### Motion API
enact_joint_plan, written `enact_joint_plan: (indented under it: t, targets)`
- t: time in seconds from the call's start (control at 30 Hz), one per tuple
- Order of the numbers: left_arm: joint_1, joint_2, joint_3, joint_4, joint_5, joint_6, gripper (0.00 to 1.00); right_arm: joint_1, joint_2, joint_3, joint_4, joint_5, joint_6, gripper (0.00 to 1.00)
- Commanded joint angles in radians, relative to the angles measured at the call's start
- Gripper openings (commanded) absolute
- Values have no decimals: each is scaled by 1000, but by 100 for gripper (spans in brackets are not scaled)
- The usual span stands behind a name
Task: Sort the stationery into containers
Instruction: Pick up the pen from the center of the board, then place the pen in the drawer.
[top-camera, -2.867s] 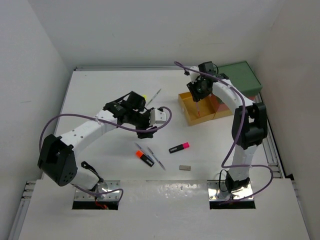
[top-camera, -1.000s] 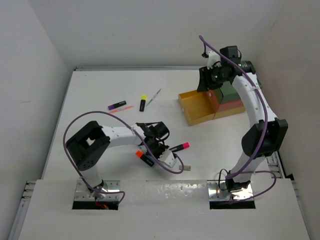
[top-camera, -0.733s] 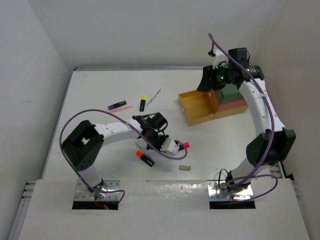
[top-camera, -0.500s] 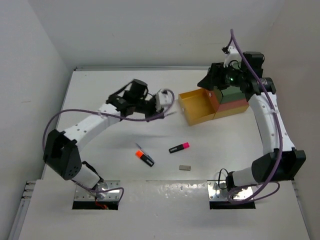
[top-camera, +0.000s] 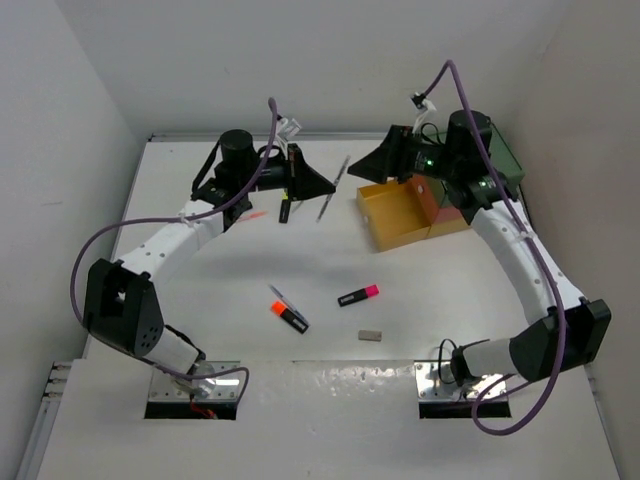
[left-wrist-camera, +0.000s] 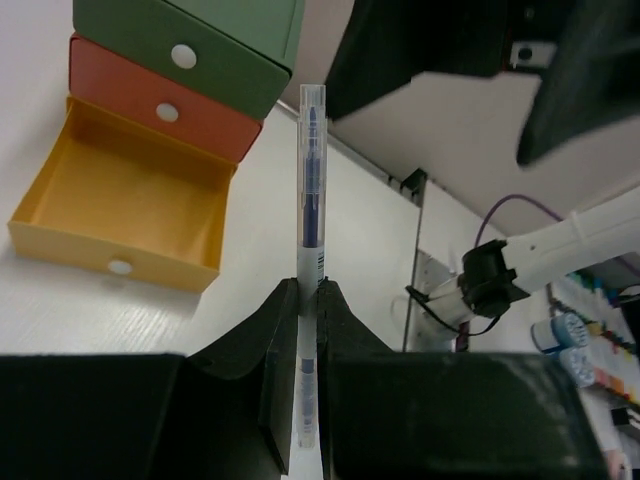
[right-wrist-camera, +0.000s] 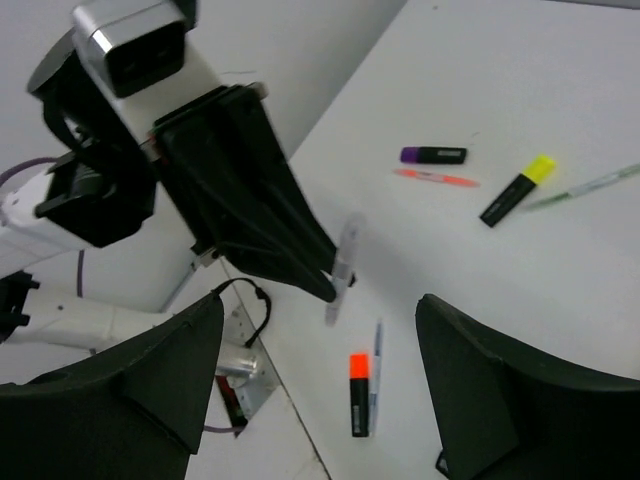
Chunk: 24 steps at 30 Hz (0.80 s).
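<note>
My left gripper (top-camera: 330, 187) (left-wrist-camera: 308, 290) is raised over the back of the table and shut on a thin clear pen (left-wrist-camera: 310, 170) (top-camera: 343, 168) (right-wrist-camera: 343, 262) with dark ink, whose long end points past the fingertips toward the containers. These are stacked drawers: green (left-wrist-camera: 200, 40) (top-camera: 490, 150) over coral (left-wrist-camera: 160, 100), with the yellow drawer (left-wrist-camera: 120, 200) (top-camera: 395, 215) pulled out and holding nothing. My right gripper (top-camera: 385, 160) (right-wrist-camera: 320, 400) hangs open in the air beside the drawers, facing the left gripper and the pen, with nothing between its fingers.
On the table lie an orange highlighter (top-camera: 290, 315) (right-wrist-camera: 359, 392) with a pen (right-wrist-camera: 375, 375) beside it, a pink highlighter (top-camera: 358, 294), a grey eraser (top-camera: 370, 336), a yellow highlighter (top-camera: 285, 208) (right-wrist-camera: 515, 190), a thin pen (top-camera: 322, 208), a purple highlighter (right-wrist-camera: 433, 154) and a red pen (right-wrist-camera: 437, 178).
The left arm took the pen from beside the orange highlighter, lifted it and carried it back and right. The right gripper opened wide and swung left from the drawers.
</note>
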Motion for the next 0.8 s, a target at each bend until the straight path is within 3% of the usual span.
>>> enact_joint_plan:
  t: [0.0,0.1,0.3,0.4,0.57,0.67,0.7,0.73,0.77]
  targets:
    - [24,15,-14,241,64,-267,0,51,25,22,97,0,46,76]
    - [29,30,-23,306,80,-322,0,80,50,19,119,25,46,75]
    - [25,35,-40,389,81,-375,0,138,90,19,150,99,41,61]
    - [18,29,-40,383,89,-362,0,146,107,18,182,131,62,30]
    - [17,7,-77,378,87,-353,0,143,104,11,193,169,83,0]
    - [32,-3,-77,302,86,-281,36,122,99,28,175,169,46,0]
    - [38,-11,-62,201,80,-237,58,96,98,41,155,169,29,0]
    - [49,-16,-48,136,74,-186,67,80,98,53,91,168,0,0]
    - [72,-17,-25,44,64,-39,82,66,99,89,48,180,-85,0]
